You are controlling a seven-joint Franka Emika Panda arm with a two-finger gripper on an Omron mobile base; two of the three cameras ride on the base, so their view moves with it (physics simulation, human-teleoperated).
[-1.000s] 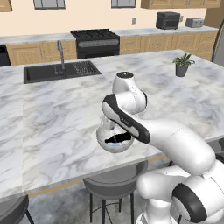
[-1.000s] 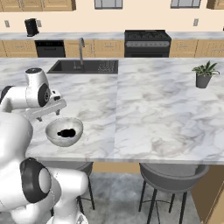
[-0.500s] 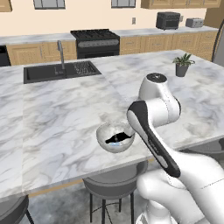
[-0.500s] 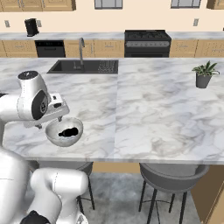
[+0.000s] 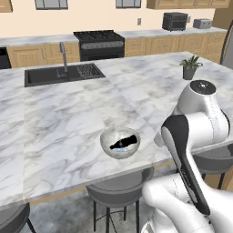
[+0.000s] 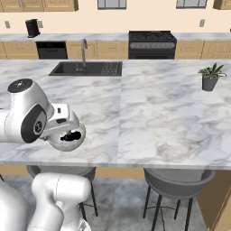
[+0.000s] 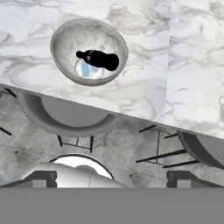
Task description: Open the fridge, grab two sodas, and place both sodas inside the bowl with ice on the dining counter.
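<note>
The silver-grey bowl [image 5: 120,142] [image 6: 67,137] [image 7: 89,50] sits near the front edge of the marble dining counter [image 5: 68,118] [image 6: 158,113]. A dark, bottle-shaped thing [image 7: 98,59] lies inside it over a pale blue patch; whether it is one of the sodas I cannot tell. My gripper [image 7: 113,177] is open and empty, its fingertips [image 7: 43,177] wide apart. It hangs back from the bowl, off the counter's front edge above a stool. The fridge is only partly in view.
Grey stools [image 5: 120,186] [image 6: 178,178] [image 7: 65,116] stand under the counter's front edge. A black sink with a faucet [image 5: 59,75] [image 6: 88,67] is set into the far side. A potted plant [image 5: 189,68] [image 6: 210,76] stands at the right. My arm [image 5: 200,113] [image 6: 27,113] rises beside the bowl.
The arm has pulled back from over the bowl toward the counter's front edge, uncovering the bowl. The bowl and the dark thing in it have stayed put.
</note>
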